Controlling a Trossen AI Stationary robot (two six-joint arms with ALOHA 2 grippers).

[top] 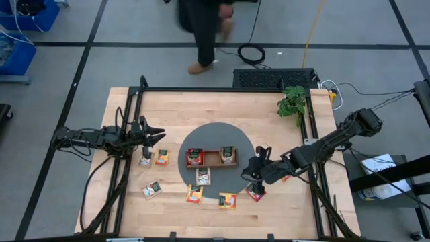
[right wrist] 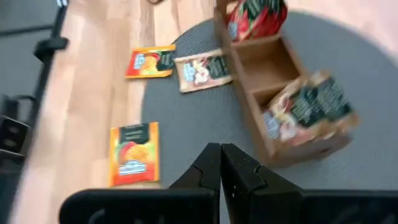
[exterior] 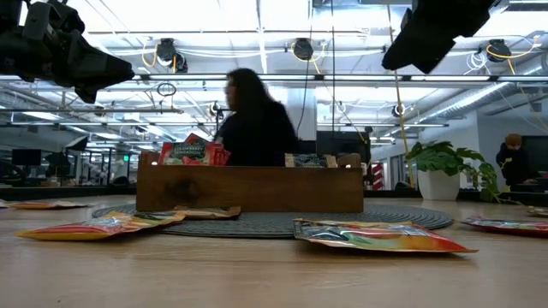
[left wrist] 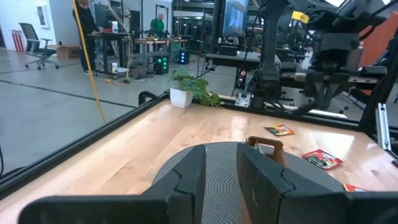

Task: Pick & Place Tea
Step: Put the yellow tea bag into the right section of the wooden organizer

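A brown wooden tray [top: 211,158] sits on a round grey mat [top: 238,138] in the middle of the counter [top: 201,111]. One end part of the tray holds a red tea packet [top: 195,157]. The other end part holds a whitish tea packet [top: 228,155]. The middle part has nothing in it.

More tea packets lie flat on the counter in front of the tray, some orange-yellow [top: 228,200].

The right pincer [top: 259,153] hangs near the tray with its fingers pressed together, holding nothing. The left pincer [top: 160,134] hangs over the left side of the counter, fingers a little apart and holding nothing.

A person [top: 201,30] stands beyond the counter.
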